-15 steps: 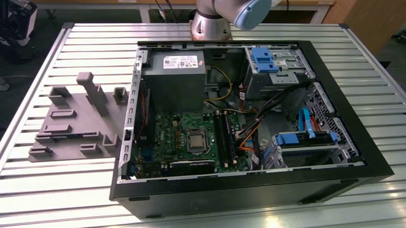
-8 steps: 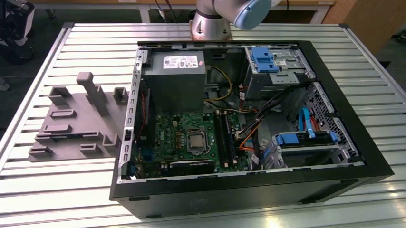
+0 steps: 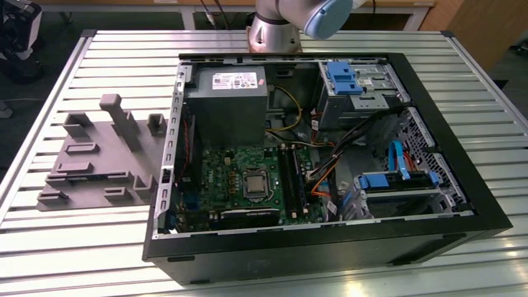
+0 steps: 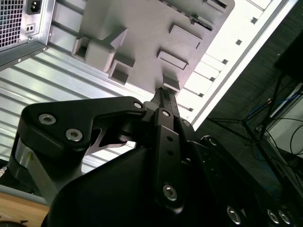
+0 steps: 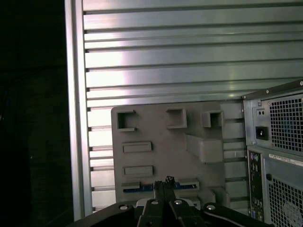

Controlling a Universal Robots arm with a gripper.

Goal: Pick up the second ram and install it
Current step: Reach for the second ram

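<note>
Since the jaws hang high over the grey fixture plate [image 5: 161, 142] with nothing between them, I judge this to be the opening of the pick: the approach, not the grasp. In both wrist views the jaws stand together, the two fingers [image 5: 160, 196] closed flat against each other and holding nothing.

The second ram [image 5: 139, 187] shows in the first wrist view as a thin blue-green strip held in a slot set in from the plate's edge. The closed tips are still off to one side of it and, as far as I can judge, are well clear of it in height.

In the exterior view the fixture plate [image 3: 91, 164] sits on the slatted counter [image 3: 74, 247] at the exterior view's left, just beside the open computer case [image 3: 330, 250]. Inside the case the green motherboard [image 3: 219, 179] lies flat, with its dark memory slots [image 3: 290, 176] just to the exterior view's right of the processor [image 3: 255, 184]. Whether a slot is already filled I cannot tell.

To my mind the grasp calls for the jaws to part wider than the stick is thick, then a move across and a straight descent so they straddle the strip at its middle — any skew and a tip lands on the board's edge or on the plate. The ram looks thin and stiff — a centred hold should keep it from tilting.
</note>
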